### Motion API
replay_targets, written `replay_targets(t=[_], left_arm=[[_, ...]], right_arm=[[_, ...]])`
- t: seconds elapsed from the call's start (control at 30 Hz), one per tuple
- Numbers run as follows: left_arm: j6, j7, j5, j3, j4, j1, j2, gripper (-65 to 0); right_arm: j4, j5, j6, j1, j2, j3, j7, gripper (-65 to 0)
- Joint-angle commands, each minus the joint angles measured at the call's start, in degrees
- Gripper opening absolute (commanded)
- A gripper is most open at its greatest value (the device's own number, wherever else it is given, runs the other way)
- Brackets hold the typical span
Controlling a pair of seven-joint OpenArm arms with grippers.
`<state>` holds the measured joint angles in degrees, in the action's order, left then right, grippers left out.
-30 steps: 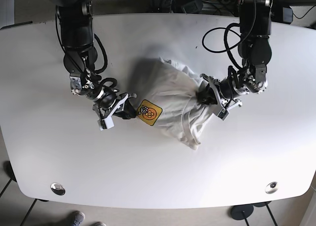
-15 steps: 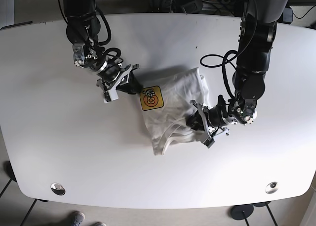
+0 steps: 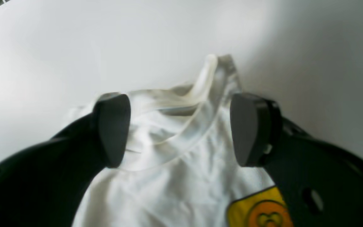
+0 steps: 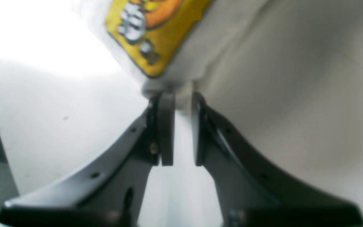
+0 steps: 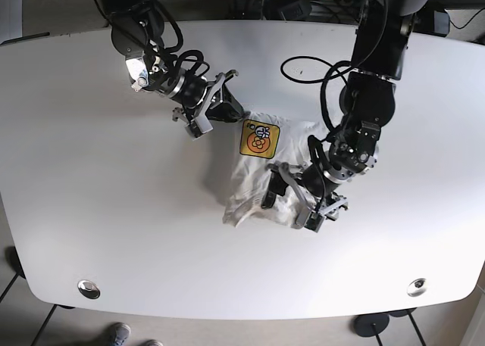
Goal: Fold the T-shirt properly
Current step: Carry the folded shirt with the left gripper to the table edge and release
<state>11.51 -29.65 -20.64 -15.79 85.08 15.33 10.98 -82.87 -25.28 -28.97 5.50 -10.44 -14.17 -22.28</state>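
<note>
The white T-shirt (image 5: 258, 181) lies bunched at mid-table, its yellow print (image 5: 260, 138) facing up. In the base view my right gripper (image 5: 229, 110) sits just left of the print, shut on the shirt's edge. The right wrist view shows its fingers (image 4: 165, 126) pinched close on the T-shirt (image 4: 295, 94) below the yellow print (image 4: 150, 28). My left gripper (image 5: 294, 197) hovers over the shirt's lower right part. In the left wrist view the left gripper (image 3: 181, 132) is open, its pads (image 3: 112, 129) straddling the rumpled collar of the T-shirt (image 3: 181, 176).
The white table (image 5: 91, 210) has round metal fittings near its front edge (image 5: 89, 288) (image 5: 416, 287). A black cable (image 5: 303, 64) loops over the table behind the left arm. More cables and gear lie past the far edge (image 5: 303, 1).
My right gripper has carried the printed edge of the shirt up and to the right. My left gripper has let go of the shirt and opened, staying above its lower part.
</note>
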Motion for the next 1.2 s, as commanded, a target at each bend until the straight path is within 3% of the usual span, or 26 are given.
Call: replay_targets(t=[0.03,0.2,0.3,0.4,0.5,0.57,0.7,0.83,0.97,1.2], left_arm=[[-3.9,2.62,-0.15,-0.87,1.3,-0.78,0.4,-17.1],[-8.74,15.89,-0.15,-7.37,-9.78,-4.39,0.4,-16.7],[-8.74,19.32,-0.24,-9.31,-16.29,-5.27,1.02,-17.1],[-8.65,18.7,-0.59,-5.53,-17.34,-6.32,3.83,-17.2],[-7.95,12.02,-0.59,0.54,-17.34,-6.59,7.87,-17.2],[-2.58,7.28,-0.24,5.37,-17.34,-6.59,11.65,-17.2],[7.17,2.79,-0.06,13.2,-17.69,-7.73,20.62,-17.2],[13.06,2.44,-0.24,19.97,-22.26,-10.37,30.91,-17.2],[20.62,2.79,-0.24,27.88,-31.58,-12.04,37.85,-17.2],[27.75,17.56,-0.24,30.17,-50.13,-12.12,43.57,-17.4]], right_arm=[[-1.13,-1.05,-0.7,-1.06,-0.33,0.24,1.32,-56.3],[-1.31,-1.05,-0.7,-1.06,-0.07,4.9,1.23,-56.3],[-2.8,-1.05,-0.7,-1.15,-0.42,5.08,1.23,-56.3],[-3.94,-1.05,-0.7,-1.15,-0.51,5.08,1.23,-56.3],[-4.03,-1.05,-0.7,-1.41,-0.51,5.08,1.23,-56.3],[-4.12,-1.05,-0.7,-1.5,-0.51,5.08,1.23,-56.3],[-7.81,-1.05,-0.7,-1.15,-0.6,5.08,1.23,-56.3],[-11.15,-0.96,-0.7,-1.15,-1.91,5.08,-1.5,-56.3],[-13.53,-0.96,-0.7,-0.97,-2.18,5.08,-1.85,-56.3],[-17.92,-0.52,-0.7,1.49,-2.27,5.08,-1.85,-56.3]])
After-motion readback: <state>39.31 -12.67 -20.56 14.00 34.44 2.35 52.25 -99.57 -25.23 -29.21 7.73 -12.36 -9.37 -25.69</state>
